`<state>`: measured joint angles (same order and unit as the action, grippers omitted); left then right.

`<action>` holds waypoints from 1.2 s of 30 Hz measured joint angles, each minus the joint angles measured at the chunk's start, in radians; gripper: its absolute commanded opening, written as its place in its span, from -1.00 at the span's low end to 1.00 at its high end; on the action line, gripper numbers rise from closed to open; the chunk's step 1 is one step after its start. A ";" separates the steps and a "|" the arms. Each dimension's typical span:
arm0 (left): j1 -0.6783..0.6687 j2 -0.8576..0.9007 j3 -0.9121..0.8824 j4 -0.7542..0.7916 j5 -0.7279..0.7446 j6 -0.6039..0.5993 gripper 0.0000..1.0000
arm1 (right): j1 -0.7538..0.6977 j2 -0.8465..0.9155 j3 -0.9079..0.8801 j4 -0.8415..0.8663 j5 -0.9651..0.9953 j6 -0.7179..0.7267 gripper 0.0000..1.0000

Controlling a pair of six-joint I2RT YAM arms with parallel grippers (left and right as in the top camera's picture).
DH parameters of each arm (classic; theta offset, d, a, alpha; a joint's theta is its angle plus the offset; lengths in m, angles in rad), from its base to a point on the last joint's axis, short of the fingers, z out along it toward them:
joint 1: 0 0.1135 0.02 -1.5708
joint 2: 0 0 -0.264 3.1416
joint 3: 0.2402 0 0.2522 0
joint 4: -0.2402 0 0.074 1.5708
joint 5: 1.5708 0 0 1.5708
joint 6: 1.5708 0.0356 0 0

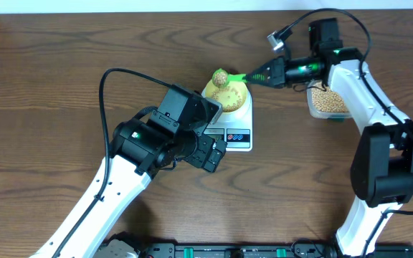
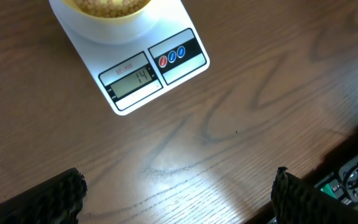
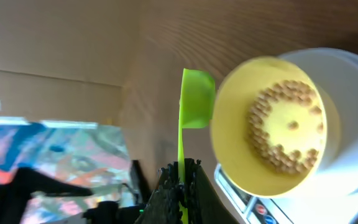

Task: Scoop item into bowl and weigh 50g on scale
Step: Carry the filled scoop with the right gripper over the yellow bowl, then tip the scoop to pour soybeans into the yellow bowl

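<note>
Left gripper (image 2: 179,206), jaws spread wide and empty, hovers over the table (image 2: 247,124) just in front of the scale (image 2: 166,37), whose display (image 2: 132,81) reads 14: judged well short of target, so more scoops remain. Bowl (image 1: 234,94) with beans (image 3: 261,112) sits on its platform. Right gripper (image 1: 262,74), clamped on a green scoop (image 1: 221,77), holds it at the bowl's rim. The supply tub (image 1: 327,102) lies beneath that arm, and nothing blocks the path between them.

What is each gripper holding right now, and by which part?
The right gripper is shut on the green scoop, pinching the end of its thin handle. The left gripper is open, holding nothing.
</note>
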<state>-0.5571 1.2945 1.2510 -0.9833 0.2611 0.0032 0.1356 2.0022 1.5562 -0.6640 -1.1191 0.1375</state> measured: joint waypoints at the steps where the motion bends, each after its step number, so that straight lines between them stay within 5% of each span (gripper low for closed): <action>1: 0.000 0.000 0.000 0.000 0.000 0.000 0.96 | 0.006 0.000 0.000 -0.009 0.025 -0.008 -0.97; 17: 0.000 0.000 0.000 0.000 0.000 0.000 0.96 | 0.055 0.000 0.016 -0.138 0.343 -0.097 -0.97; 24: 0.000 0.000 0.000 0.000 0.000 0.000 0.96 | 0.127 0.000 0.170 -0.283 0.500 -0.185 -0.98; 36: 0.000 0.000 0.000 0.000 0.000 0.000 0.96 | 0.167 0.000 0.222 -0.313 0.570 -0.245 -0.98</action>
<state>-0.5571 1.2945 1.2510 -0.9833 0.2611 0.0032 0.3031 2.0018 1.7779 -0.9768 -0.5491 -0.1074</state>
